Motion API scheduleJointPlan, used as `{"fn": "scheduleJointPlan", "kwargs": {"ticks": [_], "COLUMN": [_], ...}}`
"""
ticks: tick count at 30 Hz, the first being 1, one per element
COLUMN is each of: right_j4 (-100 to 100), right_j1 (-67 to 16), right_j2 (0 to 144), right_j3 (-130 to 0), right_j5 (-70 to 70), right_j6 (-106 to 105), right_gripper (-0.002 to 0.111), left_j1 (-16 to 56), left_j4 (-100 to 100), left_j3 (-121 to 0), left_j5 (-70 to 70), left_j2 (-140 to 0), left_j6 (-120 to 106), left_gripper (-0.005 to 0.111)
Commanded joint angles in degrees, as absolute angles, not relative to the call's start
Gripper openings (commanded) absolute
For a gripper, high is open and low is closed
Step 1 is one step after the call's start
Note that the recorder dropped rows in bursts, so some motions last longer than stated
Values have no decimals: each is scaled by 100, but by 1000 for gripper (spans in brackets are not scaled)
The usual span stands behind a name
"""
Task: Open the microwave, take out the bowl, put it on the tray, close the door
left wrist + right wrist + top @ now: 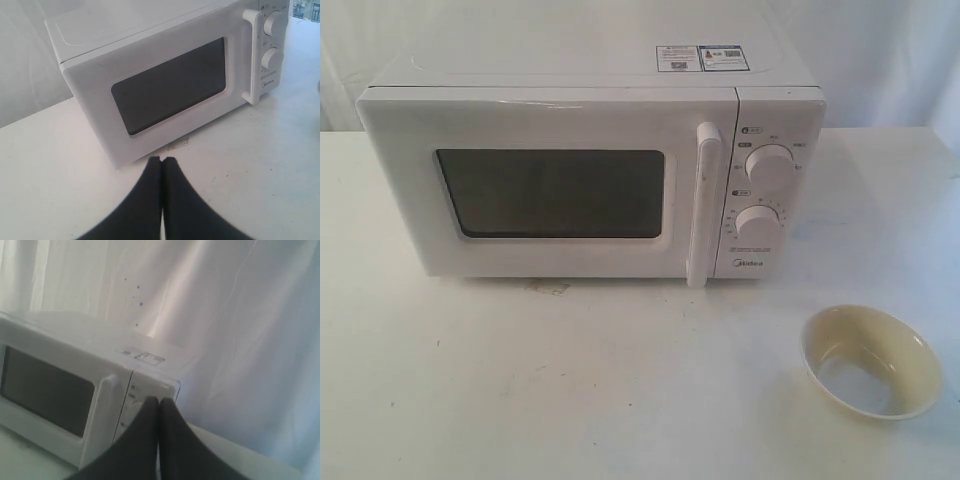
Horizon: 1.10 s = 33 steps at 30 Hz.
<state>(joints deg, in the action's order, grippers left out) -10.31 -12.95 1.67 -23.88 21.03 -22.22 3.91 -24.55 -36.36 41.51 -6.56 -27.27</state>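
Observation:
The white microwave (590, 100) stands at the back of the white table with its door (550, 120) closed flat and the vertical bar handle (705, 205) beside two round knobs (772, 167). A cream bowl (870, 360) sits upright on the table in front of the microwave's right end, with nothing in it. My left gripper (161, 160) is shut and holds nothing, hovering over the table short of the door's (100, 80) lower corner. My right gripper (159, 401) is also shut with nothing in it, raised near the microwave's (75, 335) knob panel. Neither gripper shows in the exterior view. No tray is in view.
A white curtain (240, 315) hangs behind the microwave. A small scuffed patch (552, 288) marks the table just under the door. Bare table (570, 390) stretches across the front.

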Motion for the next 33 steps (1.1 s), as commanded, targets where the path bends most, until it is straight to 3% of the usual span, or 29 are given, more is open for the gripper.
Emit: {"fn": "scheduleJointPlan", "kwargs": {"ticks": [1, 7, 19, 33], "right_j4": [-952, -480, 1075, 1037], "right_j1": [-1244, -1244, -1254, -1266], "right_j2": [21, 0, 0, 0], "right_j3": [-1454, -39, 0, 0], "right_j5": [1396, 613, 1537, 1792], "right_j6": [-2222, -2222, -100, -208], "right_gripper": [0, 0, 0, 0], "left_j1": [408, 408, 408, 408], "left_j4": [-2527, -2527, -2527, -2527], "left_j3": [-3599, -3599, -3599, -3599], "left_j5": [4163, 4154, 4154, 4154], "left_j2": [-616, -604, -604, -604], "left_j6": [-2694, -2693, -2693, -2693], "left_gripper": [0, 0, 0, 0]}}
